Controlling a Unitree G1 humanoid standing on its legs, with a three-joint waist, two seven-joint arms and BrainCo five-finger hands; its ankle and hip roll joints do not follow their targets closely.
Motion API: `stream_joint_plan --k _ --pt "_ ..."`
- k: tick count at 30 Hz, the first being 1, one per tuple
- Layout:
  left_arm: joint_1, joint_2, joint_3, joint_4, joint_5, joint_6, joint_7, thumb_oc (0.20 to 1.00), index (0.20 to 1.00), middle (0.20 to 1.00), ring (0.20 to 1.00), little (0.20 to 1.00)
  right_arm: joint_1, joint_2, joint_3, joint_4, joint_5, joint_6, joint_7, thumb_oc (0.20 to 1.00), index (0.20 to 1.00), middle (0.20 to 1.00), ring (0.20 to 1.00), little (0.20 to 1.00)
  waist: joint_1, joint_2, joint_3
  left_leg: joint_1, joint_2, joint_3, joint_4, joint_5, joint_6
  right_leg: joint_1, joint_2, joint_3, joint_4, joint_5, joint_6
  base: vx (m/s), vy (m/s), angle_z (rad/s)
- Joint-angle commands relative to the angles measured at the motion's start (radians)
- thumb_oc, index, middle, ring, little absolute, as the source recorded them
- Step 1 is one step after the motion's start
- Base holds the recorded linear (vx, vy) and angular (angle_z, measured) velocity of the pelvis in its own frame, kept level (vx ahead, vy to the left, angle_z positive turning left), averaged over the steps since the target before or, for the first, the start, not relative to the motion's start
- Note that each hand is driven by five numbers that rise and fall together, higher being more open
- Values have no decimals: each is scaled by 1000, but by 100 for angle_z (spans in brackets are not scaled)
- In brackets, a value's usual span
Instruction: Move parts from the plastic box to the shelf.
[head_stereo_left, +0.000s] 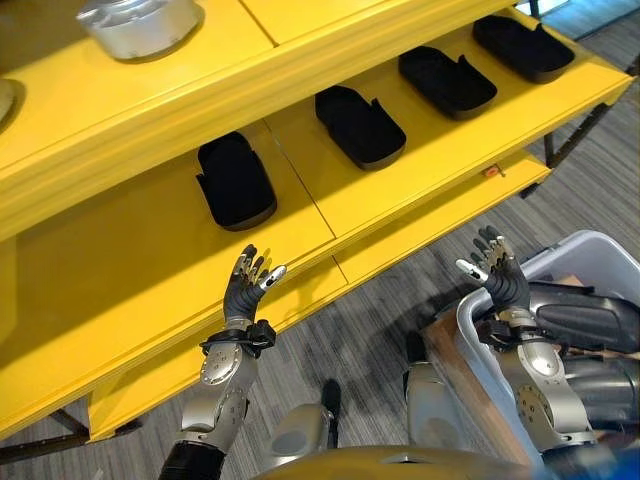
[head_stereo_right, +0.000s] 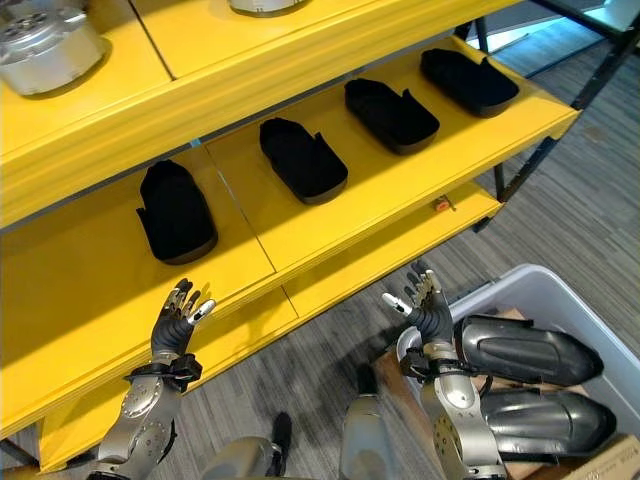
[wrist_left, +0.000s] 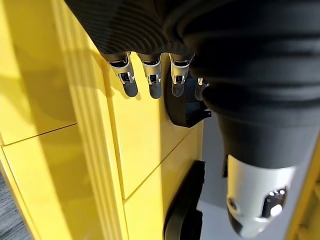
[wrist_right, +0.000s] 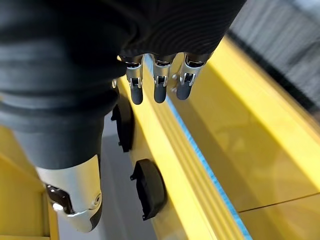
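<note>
Several black parts (head_stereo_left: 236, 182) (head_stereo_left: 359, 127) (head_stereo_left: 447, 82) (head_stereo_left: 523, 46) lie in a row on the middle board of the yellow shelf (head_stereo_left: 400, 170). Two dark grey parts (head_stereo_right: 525, 349) (head_stereo_right: 545, 420) lie in the grey plastic box (head_stereo_right: 548, 292) at the lower right. My left hand (head_stereo_left: 244, 285) is raised open in front of the shelf's lower edge, holding nothing. Just above the box's near rim my right hand (head_stereo_right: 430, 308) is also open and empty. Straight fingers (wrist_left: 152, 82) show in the left wrist view and straight fingers (wrist_right: 160, 82) in the right wrist view.
A silver round part (head_stereo_left: 140, 25) rests on the top board at the upper left, with another (head_stereo_right: 268, 6) further right. A dark metal shelf leg (head_stereo_right: 560, 125) slants down at the right. Grey wood-look floor (head_stereo_left: 390, 330) lies between the shelf and the box.
</note>
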Motion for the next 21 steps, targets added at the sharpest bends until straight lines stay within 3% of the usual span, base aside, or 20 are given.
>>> stream_joint_plan --k 1,3,5,7,8,11,14,17,18,19,20,21 --pt "36 74 68 -125 48 -41 -12 1000 1000 1000 1000 1000 -48 16 -4 -88 25 -44 2 1000 1000 1000 1000 1000 -3 -26 9 36 22 -31 62 -145 -5 38 -26 -25 -81 91 17 -175 234 25" --pt "13 85 48 -117 60 -34 -27 1000 1000 1000 1000 1000 -25 34 -33 -98 45 -45 -1 1000 1000 1000 1000 1000 -27 -37 12 -5 -25 -20 127 -167 14 35 -64 -1 -107 141 19 -267 373 35" --pt "-3 102 32 -108 82 -33 -34 1000 1000 1000 1000 1000 -14 53 -33 -90 72 -50 -6 1000 1000 1000 1000 1000 -49 -39 20 -11 -26 13 124 -156 24 10 -52 1 -128 186 17 -240 322 24" --pt "-7 107 25 -100 84 -29 -30 1000 1000 1000 1000 1000 -18 56 -14 -83 94 -52 0 1000 1000 1000 1000 1000 -55 -27 30 -2 -1 37 89 -125 26 -8 -7 -44 -81 137 9 -181 211 -66" --pt "-6 110 25 -101 86 -27 -28 1000 1000 1000 1000 1000 -20 49 -8 -86 84 -51 2 1000 1000 1000 1000 1000 -47 -16 34 3 18 58 62 -106 28 -11 23 -114 -19 90 -4 -187 214 -119" --pt "4 115 31 -107 85 -16 -35 1000 1000 1000 1000 1000 -13 43 6 -83 68 -44 12 1000 1000 1000 1000 1000 -22 4 20 4 60 109 -32 -19 31 32 30 -257 123 -9 -38 -183 150 -113" --pt "19 121 45 -110 78 -10 -38 1000 1000 1000 1000 1000 -8 53 9 -80 60 -38 19 1000 1000 1000 1000 1000 1 8 -12 -5 94 141 -92 23 30 105 45 -256 158 -69 -48 -137 -8 -129" --pt "32 131 63 -117 70 -8 -36 1000 1000 1000 1000 1000 -20 68 16 -74 60 -35 16 1000 1000 1000 1000 1000 30 -4 -41 -23 122 190 -107 29 19 189 -17 -289 51 -29 -34 -84 -115 -88" --pt "59 141 90 -131 64 -12 -33 1000 1000 1000 1000 1000 -28 75 29 -69 58 -36 14 1000 1000 1000 1000 1000 59 -17 -52 -38 147 235 -95 23 9 221 -104 -377 -24 63 -8 -69 -183 -62" --pt "61 142 90 -132 64 -12 -33 1000 1000 1000 1000 1000 -26 75 29 -69 58 -36 14 1000 1000 1000 1000 1000 60 -17 -49 -33 148 236 -92 17 9 230 -103 -377 -29 64 -7 -59 -196 -80" --pt "72 144 97 -131 65 -13 -34 1000 1000 1000 1000 1000 -29 76 34 -66 58 -35 14 1000 1000 1000 1000 1000 68 -24 -51 -35 157 254 -88 15 4 241 -121 -397 -59 102 5 -28 -107 -146" --pt "79 145 106 -133 58 -15 -32 1000 1000 1000 1000 1000 -36 80 46 -57 60 -32 15 1000 1000 1000 1000 1000 83 -31 -48 -34 168 283 -82 14 -4 250 -151 -461 -91 146 25 -67 -280 -145"
